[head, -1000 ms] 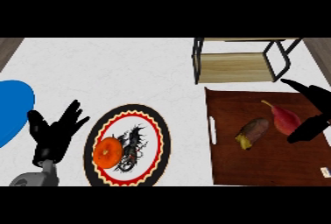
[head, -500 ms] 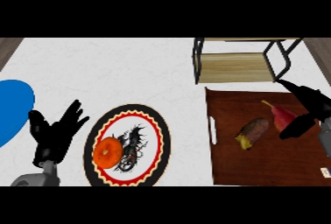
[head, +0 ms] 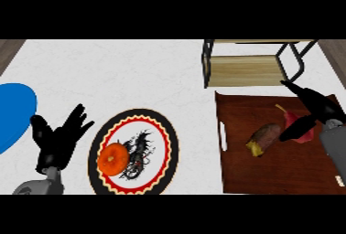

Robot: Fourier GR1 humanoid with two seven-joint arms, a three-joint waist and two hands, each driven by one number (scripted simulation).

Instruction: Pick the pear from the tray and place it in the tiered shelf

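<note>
A red pear (head: 293,120) with a yellowish stem lies on the dark brown tray (head: 283,169) at the right. My right hand (head: 316,109) hovers over it with fingers spread straight and thumb pointing down beside the fruit, partly hiding it. A brown oblong vegetable (head: 263,138) lies just left of the pear on the same tray. The tiered shelf (head: 247,68), a black frame with wooden boards, stands behind the tray. At the lower left my left hand (head: 57,139) rests open, fingers up.
A round patterned plate (head: 155,137) holding an orange fruit (head: 113,157) sits left of the tray. A blue plate (head: 12,112) shows at the left edge. The white counter (head: 121,73) stretches behind them.
My right hand has moved left over the pear, and its forearm has come further into view. The left hand is unchanged.
</note>
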